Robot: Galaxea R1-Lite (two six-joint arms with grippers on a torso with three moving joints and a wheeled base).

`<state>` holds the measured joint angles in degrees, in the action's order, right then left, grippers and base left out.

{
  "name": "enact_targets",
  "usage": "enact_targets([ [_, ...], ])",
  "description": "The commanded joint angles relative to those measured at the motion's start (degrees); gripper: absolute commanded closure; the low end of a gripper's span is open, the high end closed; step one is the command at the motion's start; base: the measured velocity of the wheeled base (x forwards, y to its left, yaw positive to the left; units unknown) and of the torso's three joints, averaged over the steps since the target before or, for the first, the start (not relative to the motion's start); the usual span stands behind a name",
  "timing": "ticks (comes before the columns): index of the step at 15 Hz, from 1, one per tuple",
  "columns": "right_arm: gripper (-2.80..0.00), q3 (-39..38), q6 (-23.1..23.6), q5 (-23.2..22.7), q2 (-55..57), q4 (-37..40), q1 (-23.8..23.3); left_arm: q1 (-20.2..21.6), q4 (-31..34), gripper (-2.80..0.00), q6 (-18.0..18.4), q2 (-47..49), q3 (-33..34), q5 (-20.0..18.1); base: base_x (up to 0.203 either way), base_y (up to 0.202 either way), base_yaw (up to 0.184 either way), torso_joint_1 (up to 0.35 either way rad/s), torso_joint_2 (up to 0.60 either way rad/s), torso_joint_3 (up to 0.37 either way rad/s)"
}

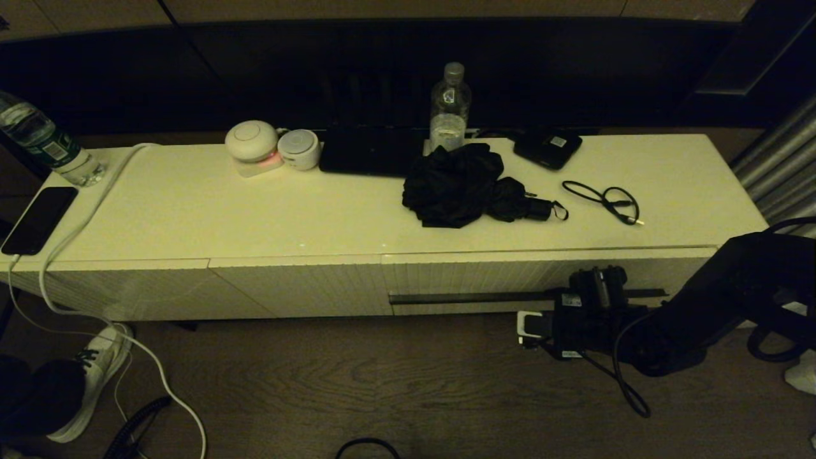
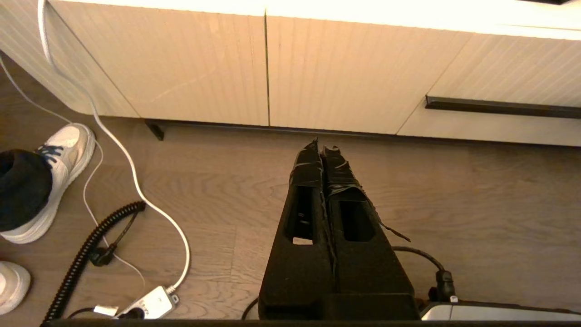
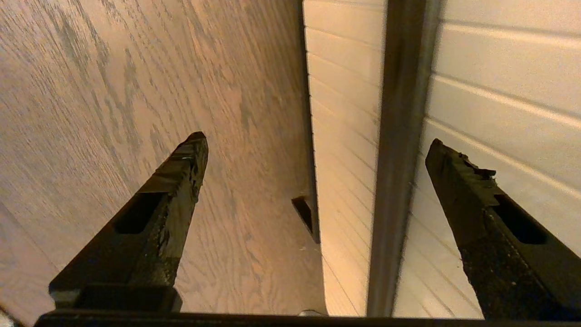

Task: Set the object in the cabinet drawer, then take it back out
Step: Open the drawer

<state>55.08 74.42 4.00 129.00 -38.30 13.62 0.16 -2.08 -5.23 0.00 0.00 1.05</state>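
Note:
The cabinet drawer (image 1: 484, 275) is closed, its ribbed white front crossed by a long dark handle strip (image 1: 472, 297). My right gripper (image 1: 597, 282) is open right at that strip, toward its right end. In the right wrist view the handle strip (image 3: 397, 113) runs between the two spread fingers of the right gripper (image 3: 315, 140), with nothing held. A black folded umbrella (image 1: 472, 185) lies on the cabinet top above the drawer. My left gripper (image 2: 323, 145) is shut and empty, low over the wooden floor, facing the cabinet with the drawer front (image 2: 504, 77) to one side. It is out of the head view.
On the cabinet top stand a water bottle (image 1: 450, 105), a dark flat device (image 1: 373, 150), two white round gadgets (image 1: 252, 143), a small black box (image 1: 548, 148) and a looped black cable (image 1: 605, 201). A phone (image 1: 39, 218), a white cord and a shoe (image 1: 95, 370) are at the left.

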Motion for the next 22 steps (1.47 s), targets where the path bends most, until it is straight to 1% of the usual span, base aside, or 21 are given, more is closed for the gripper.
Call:
enact_targets([
  [1, -2.8, -0.2, 0.7, -0.9, -1.8, -0.1, -0.3, 0.0, 0.0, 0.0, 0.0, -0.1, 0.0, 0.0, 0.0, 0.0, 0.0, 0.0, 0.0, 0.0],
  [7, -2.8, 1.9, 0.7, -0.8, 0.6, -0.2, -0.5, 0.0, 0.0, 0.0, 0.0, -0.1, 0.0, 0.0, 0.0, 0.0, 0.0, 0.0, 0.0, 0.0],
  [12, -2.8, 5.5, 0.6, -0.7, 4.3, -0.2, -1.5, 0.0, 0.0, 0.0, 0.0, -0.1, 0.0, 0.0, 0.0, 0.0, 0.0, 0.0, 0.0, 0.0],
  [18, -2.8, 7.1, 0.6, -0.6, 5.6, -0.1, -2.0, 0.0, 0.0, 0.0, 0.0, -0.1, 0.0, 0.0, 0.0, 0.0, 0.0, 0.0, 0.0, 0.0],
  [22, -2.8, 6.2, 0.6, -0.4, 6.0, 0.3, -2.1, 0.0, 0.0, 0.0, 0.0, -0.1, 0.0, 0.0, 0.0, 0.0, 0.0, 0.0, 0.0, 0.0],
])
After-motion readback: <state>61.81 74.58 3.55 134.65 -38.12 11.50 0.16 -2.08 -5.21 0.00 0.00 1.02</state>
